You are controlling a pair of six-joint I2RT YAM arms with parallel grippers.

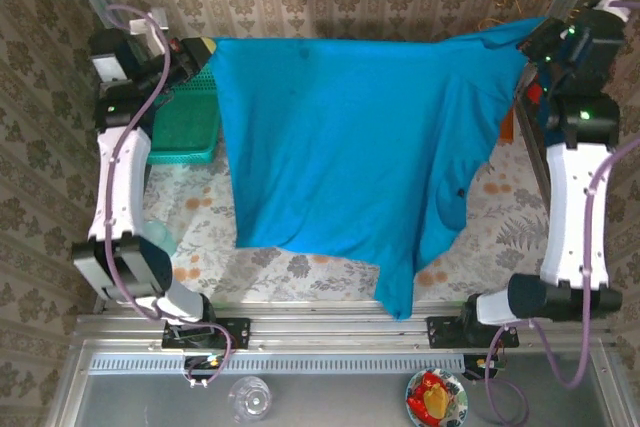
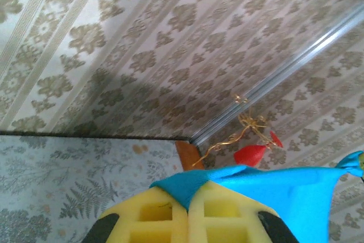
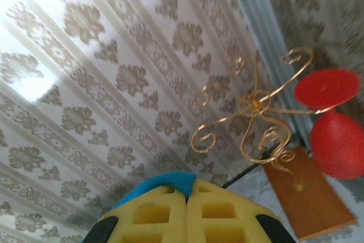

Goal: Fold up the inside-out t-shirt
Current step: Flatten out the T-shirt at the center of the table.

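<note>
Left hand (image 2: 187,204) and right hand (image 3: 186,198) pinch t-shirt (image 1: 350,137) edge.

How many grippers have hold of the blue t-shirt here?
2. The left gripper pinches the t-shirt at its far-left corner; the right gripper pinches its far-right corner, the cloth hanging spread between them.

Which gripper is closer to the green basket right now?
Left. The left gripper, pinching a t-shirt corner, hangs just beyond the green mesh basket; the right gripper holds the opposite corner, far to the right.
</note>
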